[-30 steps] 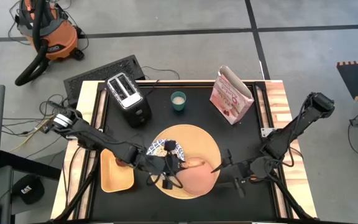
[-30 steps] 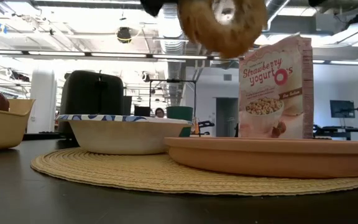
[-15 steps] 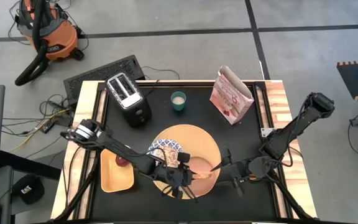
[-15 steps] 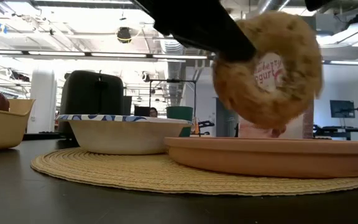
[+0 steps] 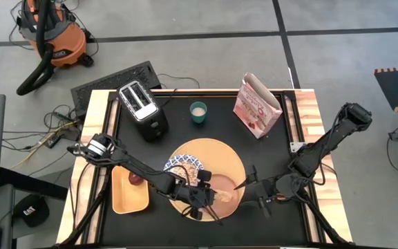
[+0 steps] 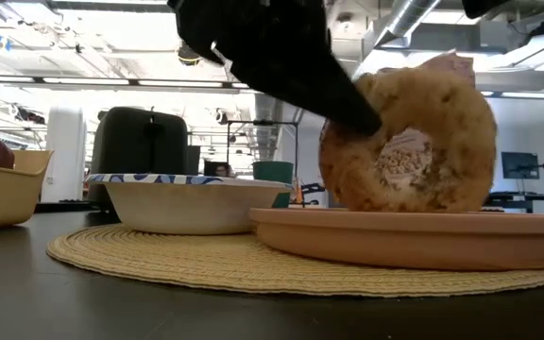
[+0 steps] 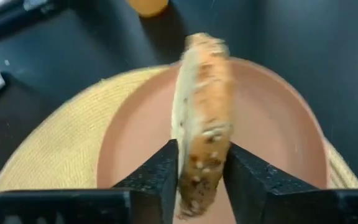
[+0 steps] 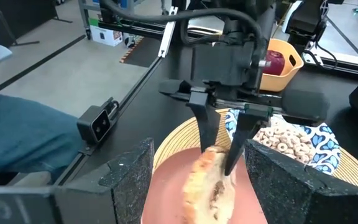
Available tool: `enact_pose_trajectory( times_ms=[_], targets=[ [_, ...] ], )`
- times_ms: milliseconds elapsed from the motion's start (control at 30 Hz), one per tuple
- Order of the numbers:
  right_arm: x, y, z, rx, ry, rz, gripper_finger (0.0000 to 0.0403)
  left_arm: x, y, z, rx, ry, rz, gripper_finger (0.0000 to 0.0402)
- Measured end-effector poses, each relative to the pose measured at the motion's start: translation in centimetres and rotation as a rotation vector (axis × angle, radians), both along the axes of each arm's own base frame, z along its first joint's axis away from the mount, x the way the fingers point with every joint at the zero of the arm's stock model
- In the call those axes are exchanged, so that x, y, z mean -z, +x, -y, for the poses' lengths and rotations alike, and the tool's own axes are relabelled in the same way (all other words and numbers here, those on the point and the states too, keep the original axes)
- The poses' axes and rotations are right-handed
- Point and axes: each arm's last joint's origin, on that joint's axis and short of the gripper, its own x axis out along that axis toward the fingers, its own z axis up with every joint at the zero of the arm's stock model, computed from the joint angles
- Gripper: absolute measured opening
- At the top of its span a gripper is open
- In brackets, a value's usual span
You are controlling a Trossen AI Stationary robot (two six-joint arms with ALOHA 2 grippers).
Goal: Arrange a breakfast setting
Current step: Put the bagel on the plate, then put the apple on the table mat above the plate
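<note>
My left gripper (image 7: 201, 177) is clamped on the pale bagel (image 6: 409, 142), standing it on edge upon the small pink plate (image 6: 414, 236) (right gripper (image 5: 251, 183) waits beside, fingers apart); next, release so it lies flat.

Both arms are dark, slim and jointed, the left arm (image 5: 126, 164) carrying a pale silver band near its shoulder end. Black cables loop over the left tool (image 8: 224, 134), whose body is boxy above two thin, straight black fingers (image 7: 157, 176). The right tool (image 8: 201, 186) has broad, matte black fingers with a grainy finish.
</note>
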Motion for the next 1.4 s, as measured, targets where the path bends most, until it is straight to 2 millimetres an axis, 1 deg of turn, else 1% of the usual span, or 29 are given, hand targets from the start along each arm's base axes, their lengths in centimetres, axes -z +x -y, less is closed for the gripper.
enact_pose_trajectory(
  times_ms=[233,400,667,933,1000,1167,1300,1400],
  targets=[
    [0.0,0.0,0.0,0.001,0.002,-0.001,0.0279,0.1,-0.1,-0.1,-0.004,-0.028,-0.018,0.0177],
    [0.0,0.0,0.0,0.001,0.000,-0.002,0.0279,-0.1,-0.1,0.0,-0.027,-0.067,-0.047,0.0219],
    [0.0,0.0,0.0,0.001,-0.002,-0.005,0.0279,-2.8,0.1,0.1,-0.109,-0.063,-0.156,0.0254],
    [0.1,0.0,0.0,0.003,0.000,-0.013,0.0279,-6.6,-0.5,0.8,-0.193,-0.103,-0.249,0.0254],
    [0.1,0.0,0.0,0.003,0.000,-0.014,0.0279,-7.0,-1.0,1.1,-0.195,-0.097,-0.288,0.0254],
    [0.2,-0.1,0.1,0.003,-0.006,-0.020,0.0279,-7.1,-2.8,2.3,-0.256,-0.071,-0.358,0.0254],
    [0.3,-0.1,0.1,0.003,-0.010,-0.024,0.0279,-7.7,-5.0,2.5,-0.393,-0.005,-0.385,0.0254],
    [0.3,-0.1,0.1,0.003,-0.014,-0.030,0.0279,-9.0,-6.8,2.1,-0.516,0.031,-0.370,0.0254]
  ],
)
